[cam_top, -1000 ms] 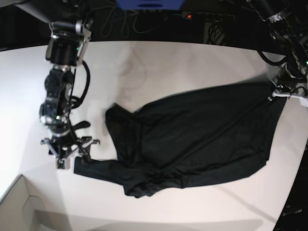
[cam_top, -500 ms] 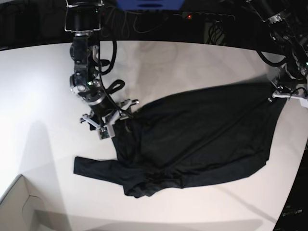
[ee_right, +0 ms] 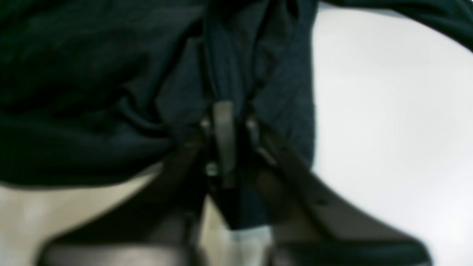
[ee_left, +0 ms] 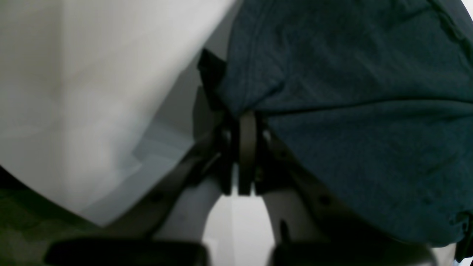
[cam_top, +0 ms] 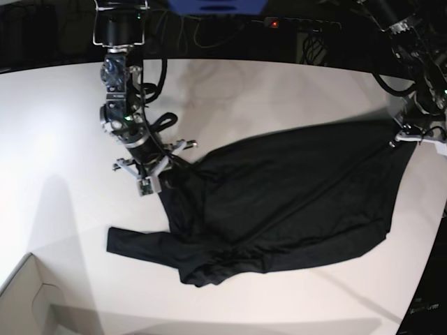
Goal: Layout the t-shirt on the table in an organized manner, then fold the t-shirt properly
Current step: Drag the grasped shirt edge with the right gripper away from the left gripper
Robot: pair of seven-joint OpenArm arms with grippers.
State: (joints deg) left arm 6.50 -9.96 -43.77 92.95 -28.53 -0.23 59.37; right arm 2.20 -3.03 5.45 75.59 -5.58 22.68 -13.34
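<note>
t-shirt (cam_top: 293, 202) bunched, sleeves unclear; left claw (ee_left: 245, 122) and right claw (ee_right: 223, 111) both pinch it.

1. The t-shirt (cam_top: 293, 195) is plain black with no print; up close in the wrist views it reads as very dark blue-green.
2. The table (cam_top: 56, 139) is plain white, matte.
3. The cardboard box corner (cam_top: 28, 300) is pale off-white.
4. The right arm (cam_top: 122, 105) is black with silver metal parts.

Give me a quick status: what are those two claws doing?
Left gripper shut on t-shirt corner. Right gripper shut on bunched shirt edge. Shirt rumpled on table. Nothing blocking.
</note>
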